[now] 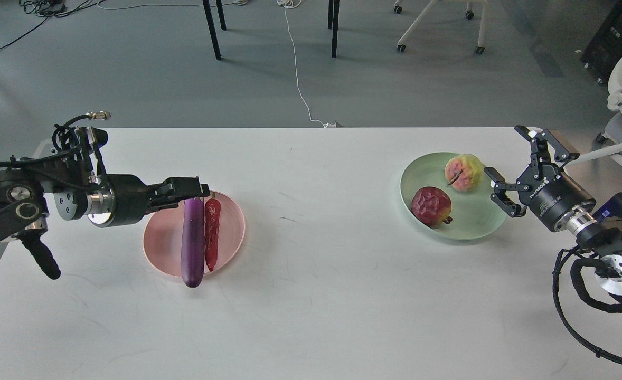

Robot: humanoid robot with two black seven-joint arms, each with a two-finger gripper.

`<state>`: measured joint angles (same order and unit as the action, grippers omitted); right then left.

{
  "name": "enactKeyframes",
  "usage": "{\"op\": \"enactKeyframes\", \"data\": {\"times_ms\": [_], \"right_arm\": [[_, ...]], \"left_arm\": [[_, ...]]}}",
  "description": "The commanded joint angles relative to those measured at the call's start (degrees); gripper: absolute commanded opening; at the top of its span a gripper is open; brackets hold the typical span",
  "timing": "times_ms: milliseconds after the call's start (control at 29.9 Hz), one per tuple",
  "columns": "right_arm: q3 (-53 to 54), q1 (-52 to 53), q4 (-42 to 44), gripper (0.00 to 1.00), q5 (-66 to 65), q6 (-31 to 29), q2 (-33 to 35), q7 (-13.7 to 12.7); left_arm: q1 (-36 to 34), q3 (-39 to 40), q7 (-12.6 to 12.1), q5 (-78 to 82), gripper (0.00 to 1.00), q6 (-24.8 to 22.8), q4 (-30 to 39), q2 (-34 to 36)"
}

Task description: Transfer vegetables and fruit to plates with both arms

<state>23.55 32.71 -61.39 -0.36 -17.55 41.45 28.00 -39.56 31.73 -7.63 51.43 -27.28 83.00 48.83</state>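
Eggplant first: the long glossy purple eggplant (pixel 192 240) lies on your round pink plastic plate (pixel 158 245), its near end overhanging onto the white desk (pixel 321 295), with the wrinkled red chili pepper (pixel 212 233) just beside it. Your left gripper (pixel 197 188) sits at the eggplant's far end; I cannot tell how its jaws stand. Rightward, the pale mint green plate (pixel 474 221) holds the dark red dimpled fruit (pixel 430 206) and the bumpy yellow-green fruit (pixel 464 172). Your right gripper (pixel 517 158) hovers beside it, jaws apart.

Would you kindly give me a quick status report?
Left gripper state unclear, at purple eggplant on pink plate. Right gripper open, empty. Both fruits on mint plate.
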Motion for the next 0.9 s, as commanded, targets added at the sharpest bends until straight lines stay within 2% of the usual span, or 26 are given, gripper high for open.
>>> {"op": "enactKeyframes", "data": {"times_ms": [0,67,134,267,334,468,568,702,869], "right_arm": [[-0.17,2.00,-0.14,0.98,0.00,0.14,0.03,0.00],[-0.43,3.49,-0.05,0.98,0.00,0.58,-0.23,0.00],[-0.52,4.90,0.04,0.98,0.00,0.67,-0.32,0.00],[-2.18,8.06,-0.22,0.99,0.09,0.67,-0.41,0.00],[-3.15,10.17,-0.14,0.99,0.09,0.76,-0.49,0.00],[-2.28,11.76,0.04,0.99,0.27,0.76,-1.37,0.00],[-2.10,12.02,0.65,0.99,0.27,0.76,-5.14,0.00],[-2.19,12.02,2.06,0.99,0.62,0.94,-8.13,0.00],[-2.10,10.53,2.59,0.99,0.79,3.30,-11.74,0.00]], "left_arm": [[0.01,0.87,7.95,-7.46,1.00,4.77,-0.73,-1.27],[0.01,0.88,12.53,-11.42,1.00,8.19,-1.70,-2.76],[0.09,0.88,15.44,-14.67,1.00,12.84,-2.93,-5.13],[0.97,0.96,17.11,-20.21,1.00,21.11,-3.55,-9.79],[2.37,2.45,17.64,-21.45,1.00,22.79,-3.81,-12.25],[9.75,14.20,17.56,-21.02,1.00,22.19,-6.97,-16.99],[13.36,21.78,17.47,-20.23,1.00,19.56,-12.15,-23.76],[16.08,26.18,17.73,-19.52,1.00,14.90,-16.20,-26.85],[16.97,30.05,18.00,-19.52,1.00,14.80,-16.82,-29.22]]}}
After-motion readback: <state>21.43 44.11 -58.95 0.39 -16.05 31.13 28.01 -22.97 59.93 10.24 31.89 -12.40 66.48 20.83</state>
